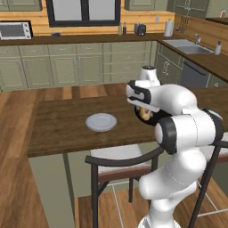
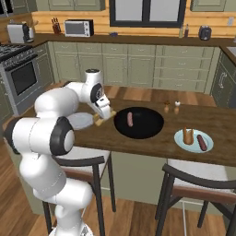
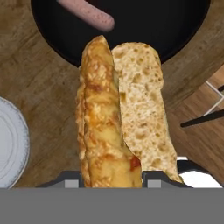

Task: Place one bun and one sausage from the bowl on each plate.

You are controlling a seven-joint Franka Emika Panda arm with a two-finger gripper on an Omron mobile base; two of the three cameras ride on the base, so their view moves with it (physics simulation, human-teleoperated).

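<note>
The split golden-brown bun (image 3: 120, 118) sits clenched in the gripper (image 2: 102, 116), carried from the round black bowl (image 2: 150, 131) toward the bare pale grey-white plate (image 1: 101, 122).

The white arm (image 1: 178, 147) is rising from the lower right and bending over the dark wooden counter (image 1: 62, 124). A pale grey-white plate (image 1: 101, 122) is lying flat on the counter, well apart from the arm's wrist. At the wrist, a bit of golden bun (image 1: 144, 113) is showing against the black bowl (image 1: 153, 118), which the arm is mostly hiding. A dark-framed chair (image 1: 120, 167) is standing below the counter edge.
</note>
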